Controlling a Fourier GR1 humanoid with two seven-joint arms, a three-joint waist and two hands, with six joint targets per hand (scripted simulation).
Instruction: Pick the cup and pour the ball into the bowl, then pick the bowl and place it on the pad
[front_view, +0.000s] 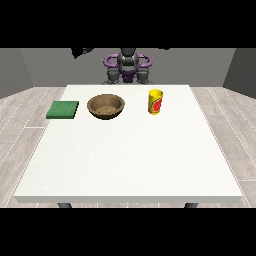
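A yellow cup (155, 101) with a red label stands upright on the white table (130, 160), right of centre towards the far side. The ball does not show; the cup's inside is hidden. A brown wooden bowl (105, 106) sits left of the cup, a gap between them. A green square pad (63, 110) lies flat at the table's left edge. The hand at the view's left (80, 51) is raised high above the far edge, far from everything. Only a dark sliver shows of the hand at the view's right (165, 48), also raised.
The robot's torso (128, 67) stands behind the table's far edge. Grey floor surrounds the table. A wide bare stretch of table lies between the objects and the near edge.
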